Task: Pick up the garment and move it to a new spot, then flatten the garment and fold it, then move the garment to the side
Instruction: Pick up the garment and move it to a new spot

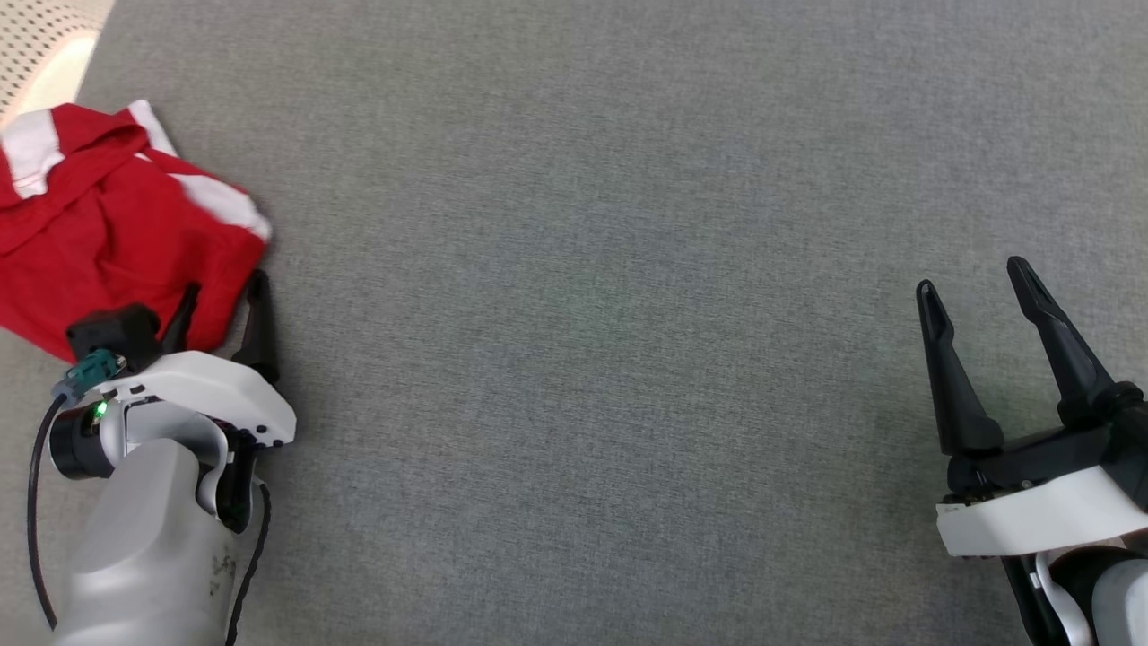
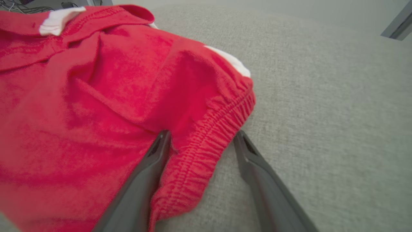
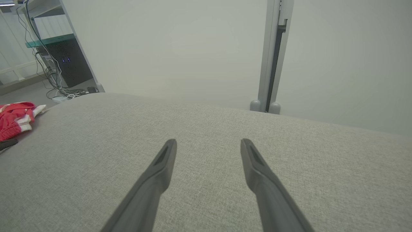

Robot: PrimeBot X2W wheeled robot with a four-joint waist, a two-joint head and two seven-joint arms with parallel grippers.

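The garment [image 1: 117,233], crumpled at the left of the grey surface [image 1: 583,314], looks soft and light, best pinched at the elastic waistband [image 2: 206,141] our wide-open left claw [image 1: 224,285] straddles, while our right claw [image 1: 973,278] gapes empty.

The garment [image 1: 117,224] lies on the fabric surface [image 1: 583,314]. The left gripper [image 1: 226,285] straddles the garment's near right edge. The right gripper [image 1: 971,276] is well apart to the garment's right.

surf: grey fabric surface [image 1: 628,269] | bg: metal post [image 3: 272,54] | shelf [image 3: 48,41] w/ cables [image 3: 61,87]
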